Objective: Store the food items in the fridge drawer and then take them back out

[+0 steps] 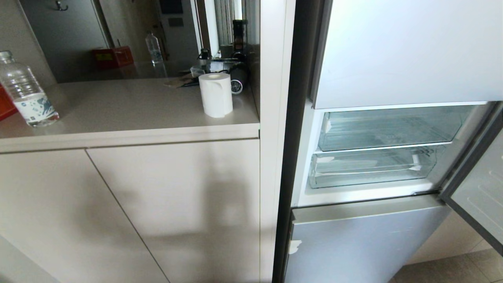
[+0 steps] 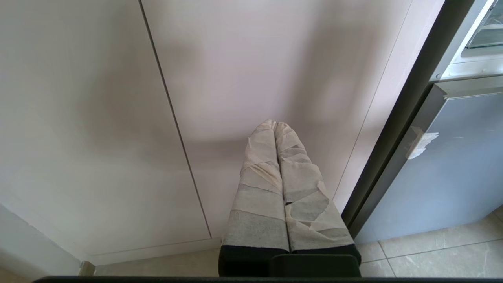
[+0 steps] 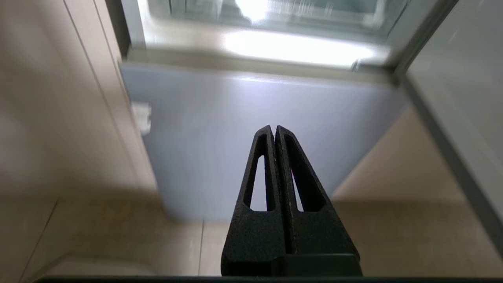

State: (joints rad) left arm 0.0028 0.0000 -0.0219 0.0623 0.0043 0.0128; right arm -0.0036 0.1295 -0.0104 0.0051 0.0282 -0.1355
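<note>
The fridge stands open at the right of the head view, with two clear drawers stacked inside. The lower one is the fridge drawer (image 1: pixel 373 167); it sits pushed in and shows only its ribbed base. The food items are out of view. My left gripper (image 2: pixel 275 125), its fingers wrapped in pale tape, is shut and empty, low in front of the beige cabinet door (image 2: pixel 235 70). My right gripper (image 3: pixel 274 129), black, is shut with nothing in it, pointing at the pale blue lower fridge door front (image 3: pixel 243 129), below the open compartment. Neither arm shows in the head view.
The open fridge door (image 1: pixel 481 188) swings out at the right edge. On the beige counter (image 1: pixel 129 106) stand a white paper roll (image 1: pixel 215 94) and a clear water bottle (image 1: pixel 25 92). A pale side panel (image 1: pixel 275 118) separates cabinet and fridge. Tiled floor (image 2: pixel 432 251) lies below.
</note>
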